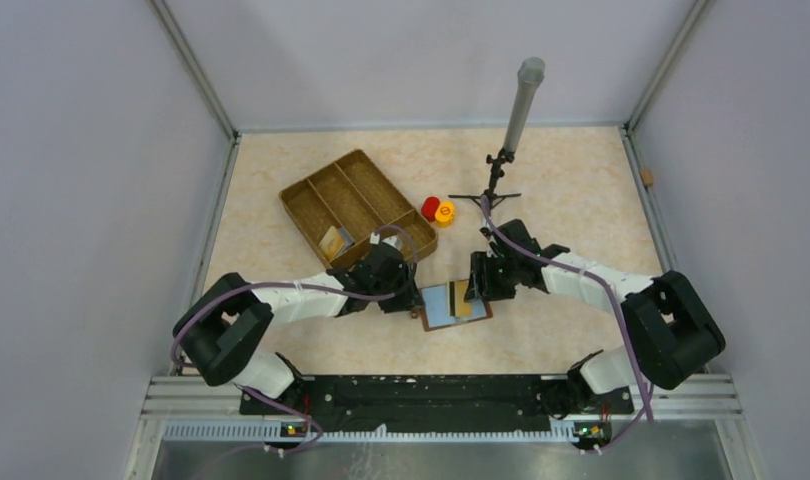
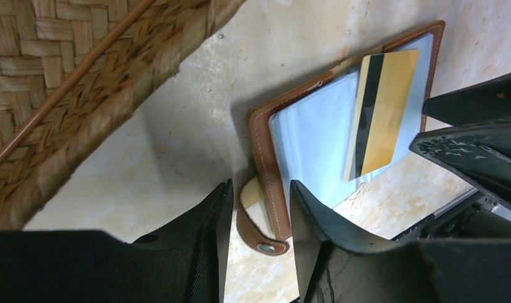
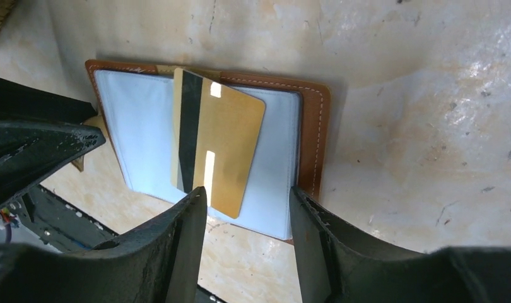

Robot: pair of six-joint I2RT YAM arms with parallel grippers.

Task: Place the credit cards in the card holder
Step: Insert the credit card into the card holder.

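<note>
The brown card holder (image 1: 455, 304) lies open on the table, its pale sleeves facing up. A gold credit card (image 3: 218, 148) with a black stripe rests slantwise on those sleeves. My left gripper (image 2: 259, 186) is open and straddles the holder's left edge (image 2: 269, 158) and clasp strap (image 2: 259, 237); its right finger (image 2: 306, 211) overlaps the sleeve. My right gripper (image 3: 246, 192) is open at the holder's near right side. The card's lower corner shows between its fingertips, touching neither. In the top view the two grippers (image 1: 406, 293) (image 1: 479, 283) flank the holder.
A divided wicker tray (image 1: 311, 195) sits behind the left gripper, with a yellowish card-like piece (image 1: 333, 241) in its near end. Red (image 1: 430, 206) and orange (image 1: 445, 212) caps stand beside it. A small stand with a grey tube (image 1: 509, 140) is behind the right arm.
</note>
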